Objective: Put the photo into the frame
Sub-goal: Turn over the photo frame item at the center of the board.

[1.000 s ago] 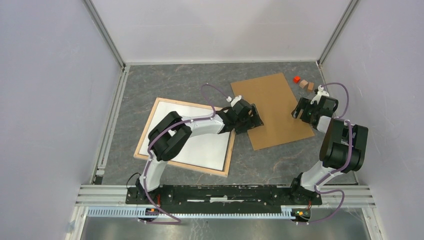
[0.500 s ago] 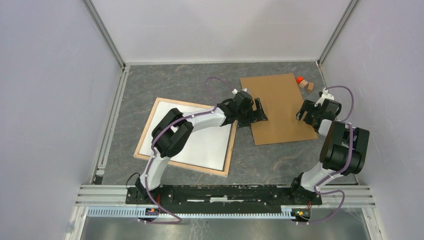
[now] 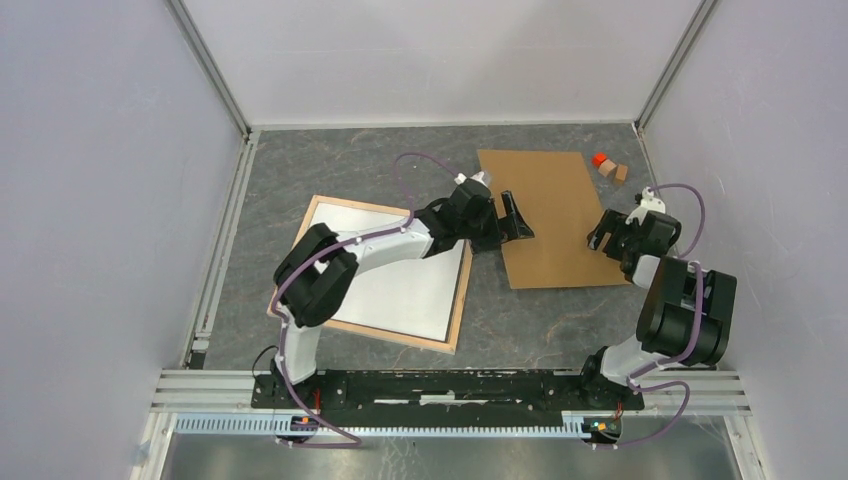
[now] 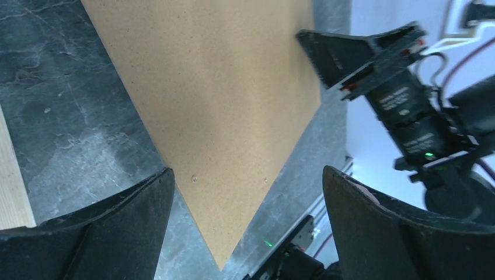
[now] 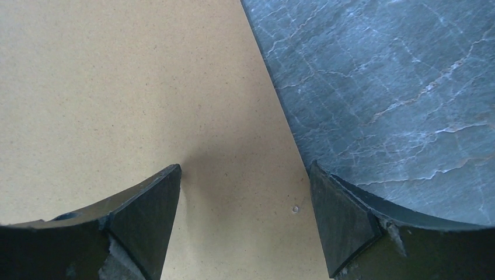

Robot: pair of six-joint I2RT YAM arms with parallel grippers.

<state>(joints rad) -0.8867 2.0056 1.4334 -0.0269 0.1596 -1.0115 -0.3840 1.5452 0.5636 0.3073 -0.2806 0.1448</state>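
A: Since a second ago the backing board [image 3: 548, 215] is swung square, toward upper right; the left gripper [image 4: 247, 170] is raised above it.
B: And the frame?
A: The frame [image 3: 462, 302] is laid centre-left, below-left of the left fingers, nearer that arm. A white sheet [image 3: 400, 295] is seated inside; whether it is the photo cannot be told.
B: Fingers?
A: Both pairs are spread wide and nothing is pinched. The board's edges are straddled, its right-hand one by the right gripper [image 5: 245, 165].
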